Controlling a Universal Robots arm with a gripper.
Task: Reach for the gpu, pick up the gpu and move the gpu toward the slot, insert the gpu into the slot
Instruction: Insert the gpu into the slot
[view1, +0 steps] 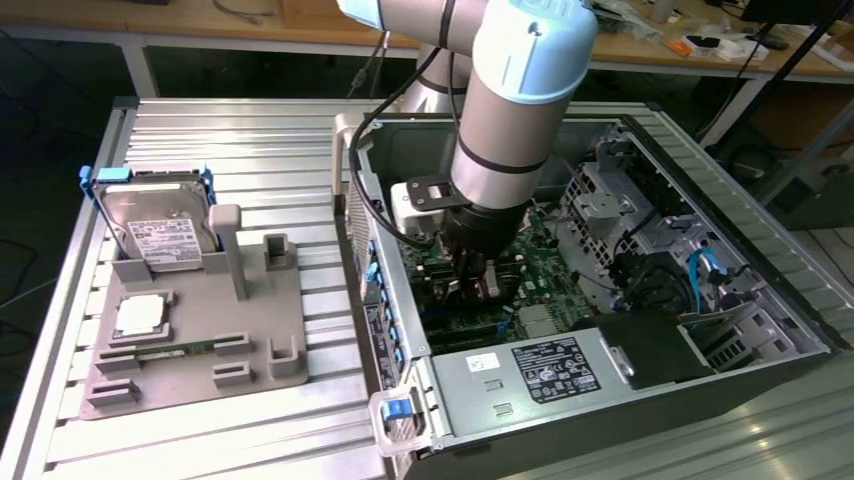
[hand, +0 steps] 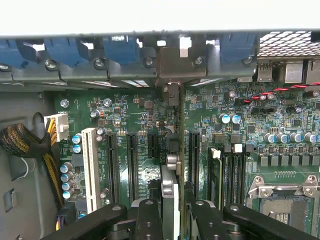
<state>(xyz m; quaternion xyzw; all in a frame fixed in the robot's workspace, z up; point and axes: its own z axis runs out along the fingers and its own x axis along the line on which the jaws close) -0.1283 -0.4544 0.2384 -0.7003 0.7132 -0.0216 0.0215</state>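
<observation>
My gripper (hand: 174, 216) is shut on the gpu (hand: 172, 175), which I see edge-on between the two black fingers (hand: 149, 217). The card stands upright over the green motherboard (hand: 135, 110). Its silver end bracket (hand: 172, 65) reaches the case's rear wall, by the blue card clips (hand: 120, 50). Black expansion slots (hand: 132, 165) lie on one side of the card and another black slot (hand: 194, 160) on the other. The slot right under the card is hidden by it. In the exterior view the arm reaches down into the open computer case (view1: 641, 130), with the gripper (view1: 474, 278) low over the board.
A white slot (hand: 90, 167), a white plug with a yellow-black cable bundle (hand: 27, 142), memory slots (hand: 235, 172) and the processor socket (hand: 285, 202) surround the card. Outside the case, a grey fixture (view1: 254, 350) holds a silver hard drive (view1: 160, 228), a processor (view1: 140, 315) and a green memory stick (view1: 174, 352).
</observation>
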